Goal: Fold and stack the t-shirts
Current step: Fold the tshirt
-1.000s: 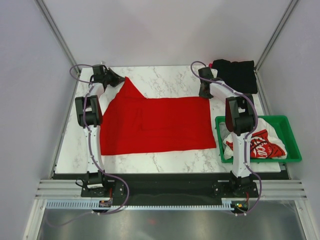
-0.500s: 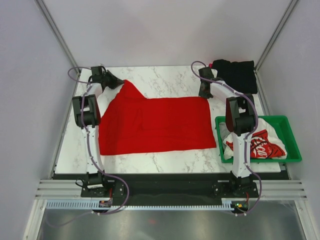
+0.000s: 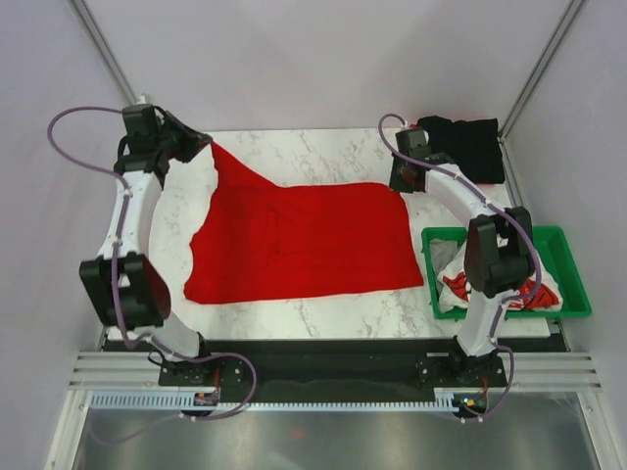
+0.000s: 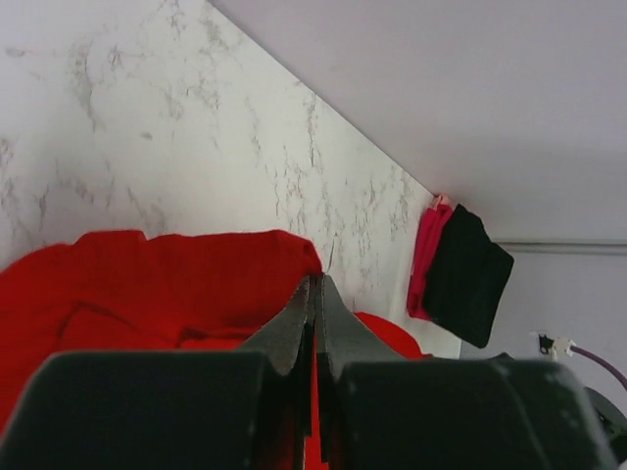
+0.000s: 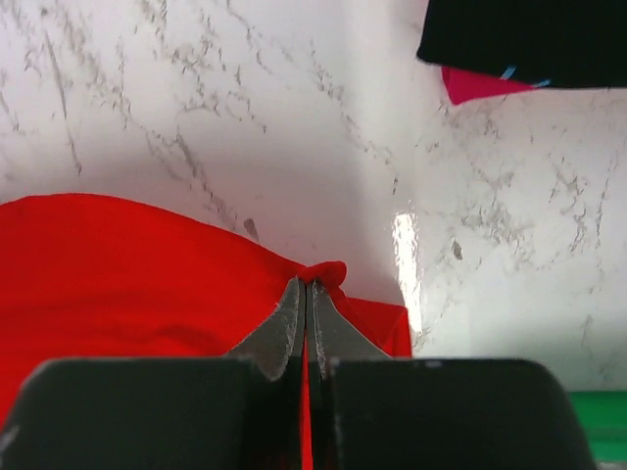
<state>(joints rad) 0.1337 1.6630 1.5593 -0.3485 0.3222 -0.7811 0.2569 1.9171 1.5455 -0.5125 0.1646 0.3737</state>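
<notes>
Your left gripper (image 3: 201, 145) had swung back and outward, dragging the red tee's (image 3: 304, 240) far left corner along. It and the right gripper (image 3: 405, 181) each pinched a far corner, jaws pressed on cloth. Four tees showed: red tee spread centrally, black tee (image 3: 465, 147) atop pink tee (image 4: 428, 259) far right, white tee (image 3: 448, 296) in a green crate (image 3: 549, 313). Marble table (image 3: 323, 157), pale walls (image 3: 294, 59).

Crate (image 3: 544, 232) right of spread shirt (image 3: 304, 240)

Plain bright red t-shirt (image 3: 304, 240) across the centre, white counter (image 3: 323, 147) with grey marble veining, black t-shirt (image 3: 468, 147) over a magenta-pink t-shirt (image 5: 478, 86) at upper right, green crate (image 3: 570, 266) at right holding a white t-shirt (image 3: 448, 299) with red print
</notes>
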